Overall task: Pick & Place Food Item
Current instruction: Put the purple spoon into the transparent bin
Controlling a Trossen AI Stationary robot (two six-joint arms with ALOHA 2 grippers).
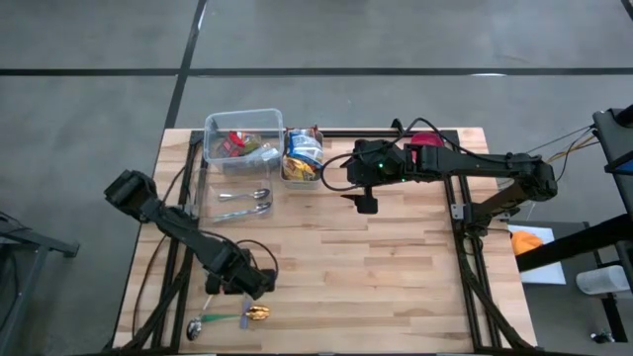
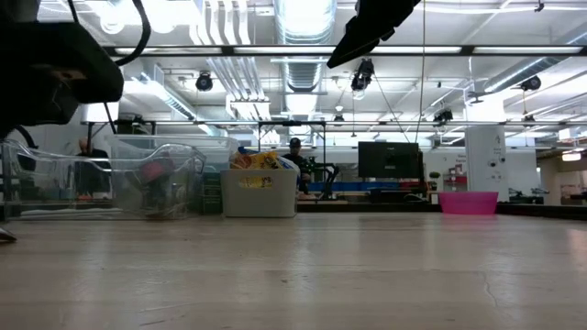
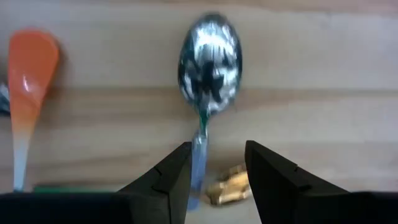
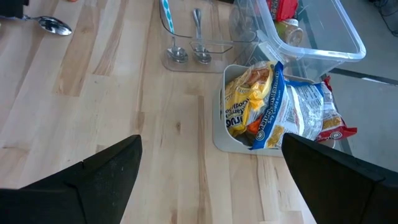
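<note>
A green-handled utensil with a gold head lies on the wooden table near its front left, beside the handle of a metal spoon (image 3: 208,62). My left gripper (image 3: 217,180) points down over them, open. The gold head shows in the gap between its fingers, and I see no touch. In the high view the gripper (image 1: 249,289) stands just above the gold head (image 1: 257,313). My right gripper (image 1: 366,204) hangs open over the table's middle, nothing between its fingers (image 4: 99,177).
An orange spoon (image 3: 28,74) lies beside the metal one. At the far left stand a clear bin (image 1: 242,133) with packaged food, a white bin (image 4: 273,112) of snack bags, and a clear tray (image 1: 242,203) holding utensils. Bare wood spreads across the middle and right.
</note>
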